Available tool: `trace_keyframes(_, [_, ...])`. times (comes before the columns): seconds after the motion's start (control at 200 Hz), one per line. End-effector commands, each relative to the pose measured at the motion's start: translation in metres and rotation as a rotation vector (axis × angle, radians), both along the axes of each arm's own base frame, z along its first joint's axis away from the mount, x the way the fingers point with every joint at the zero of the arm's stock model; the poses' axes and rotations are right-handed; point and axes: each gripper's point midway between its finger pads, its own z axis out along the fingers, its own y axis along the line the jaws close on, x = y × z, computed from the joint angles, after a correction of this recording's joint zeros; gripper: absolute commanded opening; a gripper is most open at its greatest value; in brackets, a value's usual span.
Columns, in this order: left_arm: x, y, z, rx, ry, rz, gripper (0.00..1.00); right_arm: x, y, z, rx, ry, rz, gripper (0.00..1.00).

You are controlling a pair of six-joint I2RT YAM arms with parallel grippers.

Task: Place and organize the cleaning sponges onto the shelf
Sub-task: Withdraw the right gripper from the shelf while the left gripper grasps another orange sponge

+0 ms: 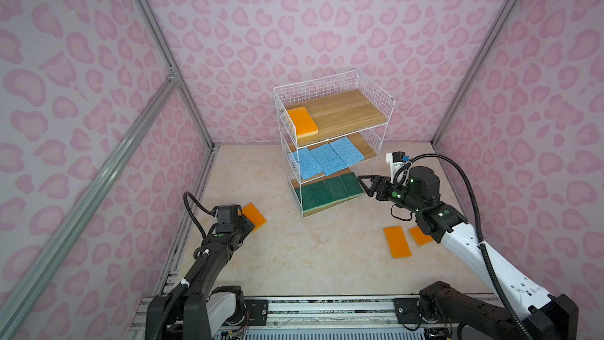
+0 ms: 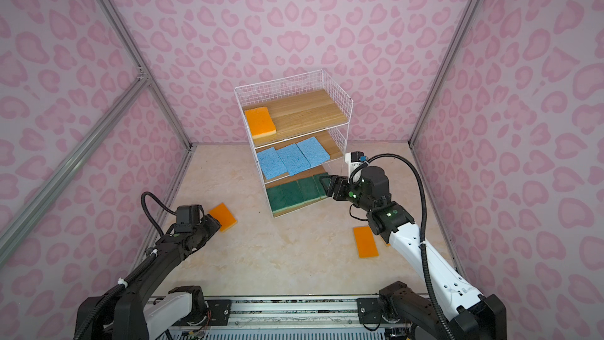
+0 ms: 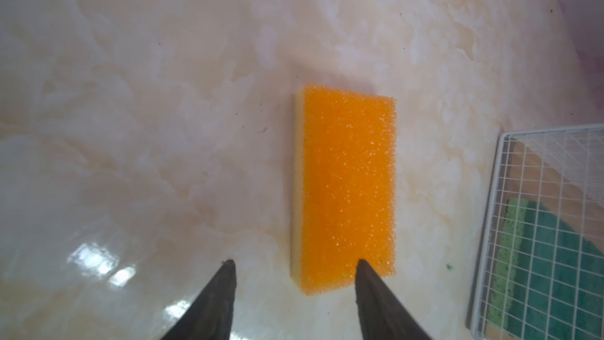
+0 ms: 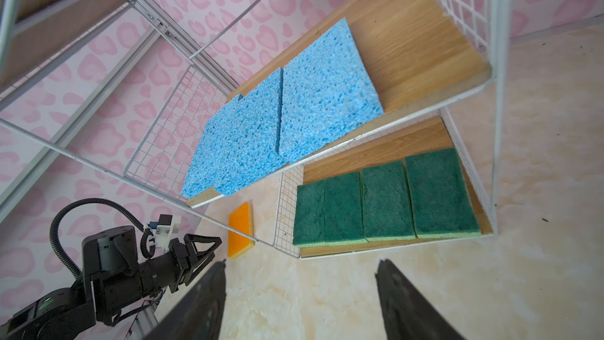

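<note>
Left pincer [image 3: 294, 261] hangs low over the tabletop [image 3: 163, 125], jaws apart. One fingertip sits over the near corner of an orange sponge [image 3: 346, 188] lying flat there, the other off to its side, and nothing is gripped. Right pincer [image 4: 301, 261] I see parted and empty, in front of the shelf's right end, well above its lowest board. That board carries four green sponges [image 1: 330, 191] in a row. Three blue sponges [image 1: 327, 158] lie on the middle board, and a second orange sponge [image 1: 302, 122] lies at the top board's left end. Two loose orange sponges [image 1: 397, 242] lie on the tabletop beside the right arm [image 1: 457, 233], one partly hidden under it.
</note>
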Motion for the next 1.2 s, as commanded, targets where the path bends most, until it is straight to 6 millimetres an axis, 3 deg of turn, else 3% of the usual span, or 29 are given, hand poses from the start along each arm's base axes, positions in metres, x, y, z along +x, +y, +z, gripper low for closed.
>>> trace_keyframes(0.0, [0.017, -0.002, 0.006, -0.022, -0.048, 0.004, 0.57, 0.001, -0.001, 0.005, 0.012, -0.023, -0.001, 0.73])
trace_keyframes(0.47, [0.034, -0.014, -0.018, -0.051, -0.008, -0.01, 0.38, 0.0, -0.004, -0.009, 0.028, 0.03, -0.014, 0.73])
trace_keyframes(0.63, [0.035, -0.017, -0.024, -0.056, 0.003, -0.016, 0.09, -0.001, -0.003, -0.008, 0.028, 0.035, -0.004, 0.73])
trace_keyframes(0.675, [0.036, -0.018, -0.022, -0.056, 0.0, -0.021, 0.04, -0.002, -0.003, -0.008, 0.028, 0.032, -0.005, 0.74])
trace_keyframes(0.925, [0.035, -0.024, 0.013, -0.053, -0.076, -0.057, 0.04, -0.005, 0.002, -0.014, 0.045, 0.062, 0.022, 0.74])
trace_keyframes(1.195, [0.022, -0.045, 0.049, -0.085, -0.161, -0.143, 0.04, -0.018, 0.009, -0.03, 0.04, 0.104, 0.049, 0.75])
